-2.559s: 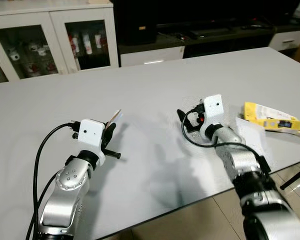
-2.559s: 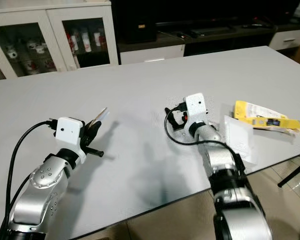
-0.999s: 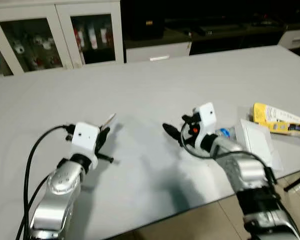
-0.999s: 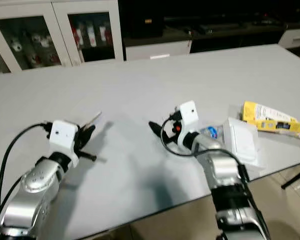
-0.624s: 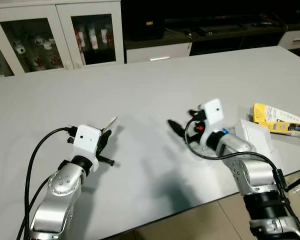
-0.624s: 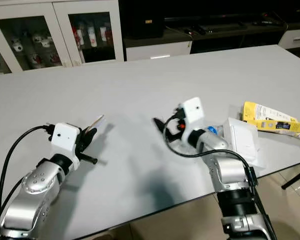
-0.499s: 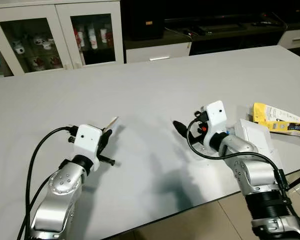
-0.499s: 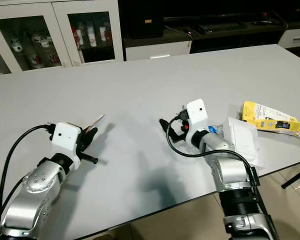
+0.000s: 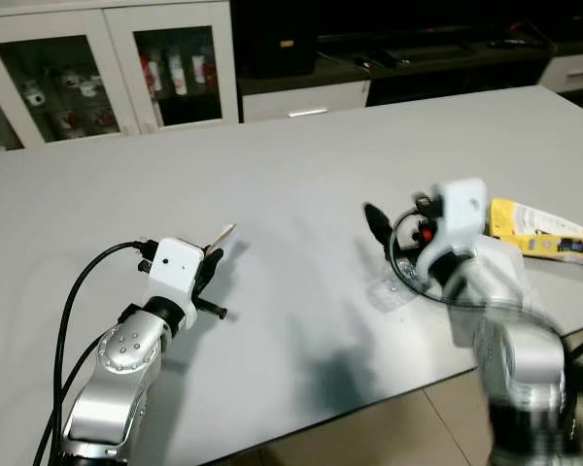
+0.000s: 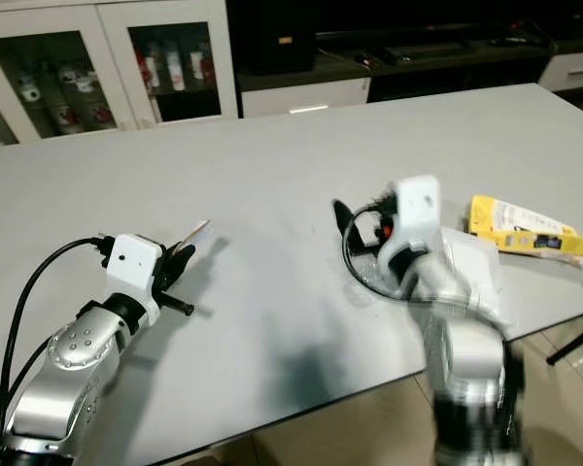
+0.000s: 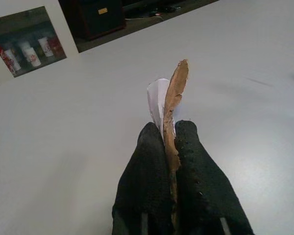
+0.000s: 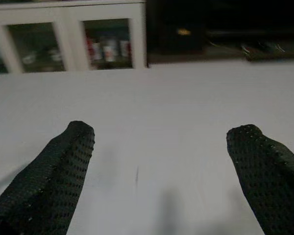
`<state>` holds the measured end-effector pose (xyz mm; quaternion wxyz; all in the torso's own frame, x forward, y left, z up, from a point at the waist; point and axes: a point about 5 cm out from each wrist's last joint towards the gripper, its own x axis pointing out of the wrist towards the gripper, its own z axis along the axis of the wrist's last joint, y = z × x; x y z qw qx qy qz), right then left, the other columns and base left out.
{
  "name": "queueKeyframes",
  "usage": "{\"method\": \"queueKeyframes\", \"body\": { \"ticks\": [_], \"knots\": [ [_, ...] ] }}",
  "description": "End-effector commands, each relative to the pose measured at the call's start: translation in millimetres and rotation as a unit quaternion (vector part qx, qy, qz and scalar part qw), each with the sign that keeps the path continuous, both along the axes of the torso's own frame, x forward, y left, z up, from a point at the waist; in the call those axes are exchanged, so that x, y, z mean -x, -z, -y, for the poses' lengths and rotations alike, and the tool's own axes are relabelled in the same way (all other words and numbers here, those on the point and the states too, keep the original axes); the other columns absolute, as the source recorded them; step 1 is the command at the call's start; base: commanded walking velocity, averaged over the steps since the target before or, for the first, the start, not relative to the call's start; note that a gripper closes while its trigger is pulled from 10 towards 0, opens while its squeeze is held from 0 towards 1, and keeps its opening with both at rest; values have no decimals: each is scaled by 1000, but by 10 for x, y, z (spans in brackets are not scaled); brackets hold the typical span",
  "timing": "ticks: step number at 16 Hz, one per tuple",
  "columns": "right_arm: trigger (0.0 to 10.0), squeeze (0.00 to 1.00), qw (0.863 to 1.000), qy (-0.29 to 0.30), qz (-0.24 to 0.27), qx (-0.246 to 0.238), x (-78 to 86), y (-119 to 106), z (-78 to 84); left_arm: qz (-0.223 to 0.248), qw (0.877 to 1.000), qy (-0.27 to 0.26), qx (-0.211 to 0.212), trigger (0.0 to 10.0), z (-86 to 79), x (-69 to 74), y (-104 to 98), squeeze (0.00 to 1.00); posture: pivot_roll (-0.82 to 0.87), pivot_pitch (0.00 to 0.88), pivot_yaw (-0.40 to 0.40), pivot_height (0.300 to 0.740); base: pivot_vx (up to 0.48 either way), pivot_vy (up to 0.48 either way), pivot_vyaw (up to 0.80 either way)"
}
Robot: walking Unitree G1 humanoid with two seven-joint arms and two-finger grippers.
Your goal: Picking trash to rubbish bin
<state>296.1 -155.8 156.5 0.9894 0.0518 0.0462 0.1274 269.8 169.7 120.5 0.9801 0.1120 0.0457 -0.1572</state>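
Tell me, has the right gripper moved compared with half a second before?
Yes. The right gripper has gone up and to its right across the table, and is closer to the yellow packet, which kept its place.

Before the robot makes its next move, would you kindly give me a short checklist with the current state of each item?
1. Left gripper shut on the scrap of paper: ok.
2. Right gripper open and holding nothing: ok.
3. Trash still on the table: yellow packet and white wrapper lie near the right edge: ok.
4. Right arm steady: not ok, it is blurred in the head views.
5. Rubbish bin located: cannot tell.
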Motion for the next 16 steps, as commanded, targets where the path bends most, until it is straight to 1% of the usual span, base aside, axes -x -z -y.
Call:
{"method": "queueKeyframes", "body": {
  "ticks": [1,3,4,5,6,7,9,10,11,12,13,14,16],
  "knots": [
    [10000,1000,999,36,-26,2,75,81,67,2,1000,7,-3,10000,1,-10,-9,0,14,0,-3,740,0,0,0],
    [10000,1000,992,107,-63,15,249,255,126,1,1000,14,-5,10000,10,-10,-2,0,7,0,4,740,0,0,0],
    [10000,1000,986,148,-74,23,311,294,182,2,1000,19,-6,10000,16,-19,-2,0,8,0,4,740,0,0,0],
    [10000,1000,981,174,-74,33,336,304,222,2,1000,21,-6,10000,18,-25,-2,0,7,0,6,740,0,0,0],
    [10000,1000,974,212,-69,39,358,280,269,4,1000,24,-7,10000,21,-42,-9,0,4,0,5,740,0,0,0],
    [10000,1000,972,220,-66,40,358,264,273,4,1000,24,-7,10000,21,-47,-12,0,4,0,5,740,0,0,0],
    [10000,1000,976,197,-83,45,298,291,184,9,1000,24,-7,10000,18,-81,-22,0,-2,0,-1,740,0,0,0],
    [10000,1000,977,192,-88,44,283,304,169,10,1000,24,-7,10000,19,-87,-25,0,-2,0,-2,740,0,0,0],
    [10000,1000,978,178,-100,35,208,354,132,12,1000,25,-7,10000,23,-100,-29,0,-4,0,-5,740,0,0,0],
    [10000,1000,979,172,-109,9,125,389,95,16,1000,25,-8,10000,21,-111,-34,0,-4,0,-7,740,0,0,0],
    [10000,322,979,168,-118,-6,50,412,58,18,999,26,-9,10000,21,-123,-40,0,1,0,-13,740,0,0,0],
    [10000,0,978,171,-117,4,4,405,41,21,999,30,-11,10000,25,-132,-48,0,7,0,-21,740,0,0,0],
    [10000,0,977,179,-115,18,-53,392,-27,22,999,37,-10,10000,37,-137,-46,0,16,0,-30,740,0,0,0]
  ]
}}
